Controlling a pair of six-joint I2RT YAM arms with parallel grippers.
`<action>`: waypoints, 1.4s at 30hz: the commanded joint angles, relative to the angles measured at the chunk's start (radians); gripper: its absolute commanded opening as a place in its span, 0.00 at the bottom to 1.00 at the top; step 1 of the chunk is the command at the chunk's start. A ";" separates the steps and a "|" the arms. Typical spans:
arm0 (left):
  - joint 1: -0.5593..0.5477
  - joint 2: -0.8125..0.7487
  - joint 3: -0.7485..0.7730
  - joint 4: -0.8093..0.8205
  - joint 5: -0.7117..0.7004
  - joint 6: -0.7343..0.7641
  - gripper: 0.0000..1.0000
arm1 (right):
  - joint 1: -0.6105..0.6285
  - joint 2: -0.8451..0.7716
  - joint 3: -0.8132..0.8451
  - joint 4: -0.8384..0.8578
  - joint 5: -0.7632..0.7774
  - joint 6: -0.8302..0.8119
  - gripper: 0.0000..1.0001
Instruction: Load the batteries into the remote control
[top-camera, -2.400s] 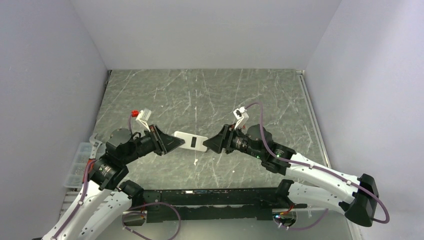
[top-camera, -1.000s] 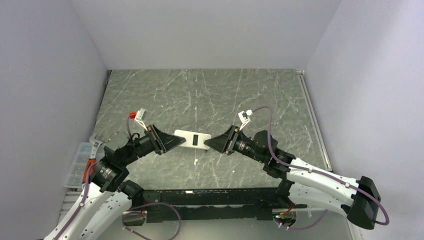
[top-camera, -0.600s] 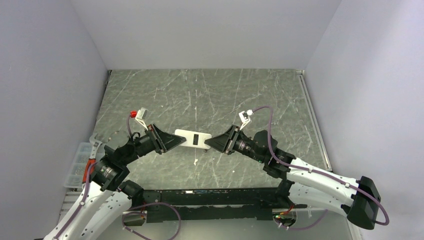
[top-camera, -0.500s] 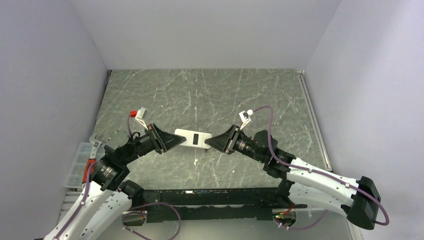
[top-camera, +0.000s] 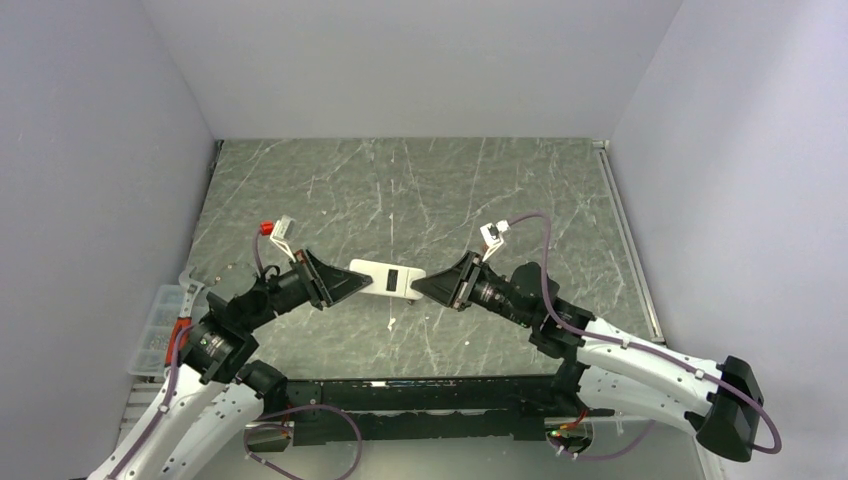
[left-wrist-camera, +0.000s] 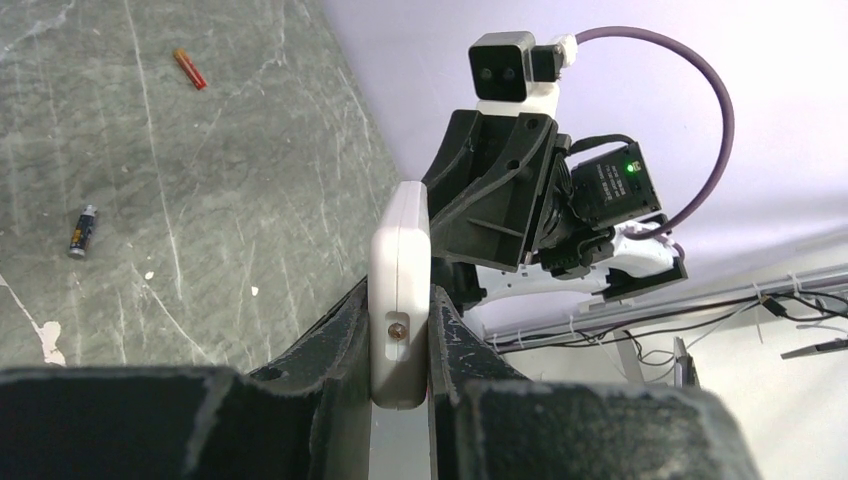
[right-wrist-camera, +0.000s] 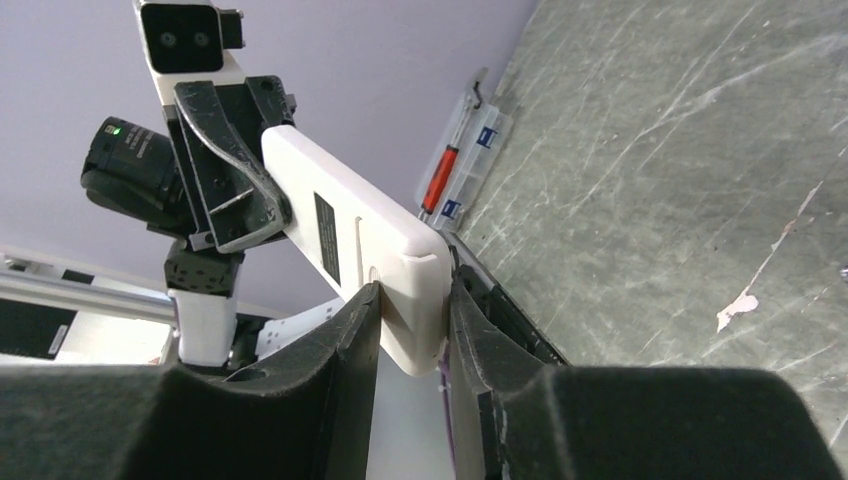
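Observation:
The remote control (top-camera: 385, 279) hangs above the table, white back up with its dark rectangular mark showing. My left gripper (top-camera: 352, 281) is shut on its left end and my right gripper (top-camera: 418, 289) is shut on its right end. In the left wrist view the remote's thin edge (left-wrist-camera: 400, 280) sits between the left gripper's (left-wrist-camera: 400, 335) pads. In the right wrist view the remote (right-wrist-camera: 345, 230) is pinched at its corner by the right gripper (right-wrist-camera: 412, 315). One dark grey battery (left-wrist-camera: 82, 230) lies on the table. The pale battery is not in view.
A small red and orange cylinder (left-wrist-camera: 188, 68) lies farther off on the grey marble table (top-camera: 400, 190). A clear plastic parts box (top-camera: 155, 330) sits at the table's left edge; it also shows in the right wrist view (right-wrist-camera: 465, 160). Walls enclose three sides.
The remote has risen slightly and shifted a little since the earliest frame, and the right arm's elbow has swung lower. My left gripper has kept its hold and my right gripper has just closed on the remote; almost nothing else moved in the last second.

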 joint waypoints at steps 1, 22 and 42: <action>-0.005 -0.020 0.025 -0.007 -0.010 0.022 0.00 | 0.007 -0.049 -0.006 0.054 0.025 -0.003 0.00; -0.005 -0.016 0.039 -0.057 -0.062 0.068 0.00 | 0.007 -0.134 -0.057 0.007 0.053 -0.009 0.00; -0.005 0.002 0.029 -0.083 -0.092 0.094 0.00 | 0.007 -0.126 0.067 -0.346 0.162 -0.160 0.00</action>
